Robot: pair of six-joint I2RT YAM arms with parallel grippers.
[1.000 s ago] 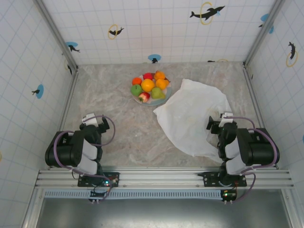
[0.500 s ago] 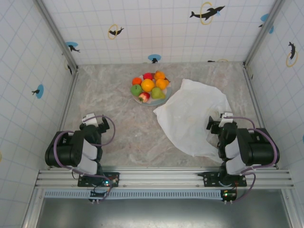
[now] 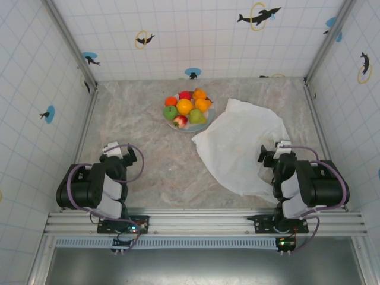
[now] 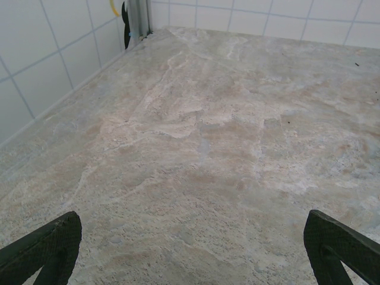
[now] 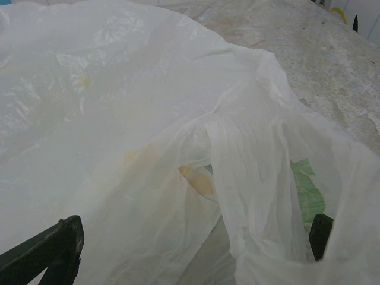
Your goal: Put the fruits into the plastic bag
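Marbled stone-look table, boxed on three sides by tiled walls with dolphin stickers. Fruits sit heaped on a pale plate at the far middle of the table; none in the bag yet. Plastic bag lies flat and crumpled just right of the plate, its near right part under the right arm. Right gripper hangs low over the bag, fingers spread wide, nothing between them; folded film, a handle loop and a green mark lie just ahead of it. Left gripper likewise spread and empty, over bare table, well apart from the plate. Judgement: task at its start, and the step in hand is opening the bag. Best to pinch a single layer at the handle loop and lift so the mouth gapes toward the plate; catching both layers would seal it. Thin film slips and clings, so close firmly and lift slowly. The left arm could then bring fruit over one piece at a time.
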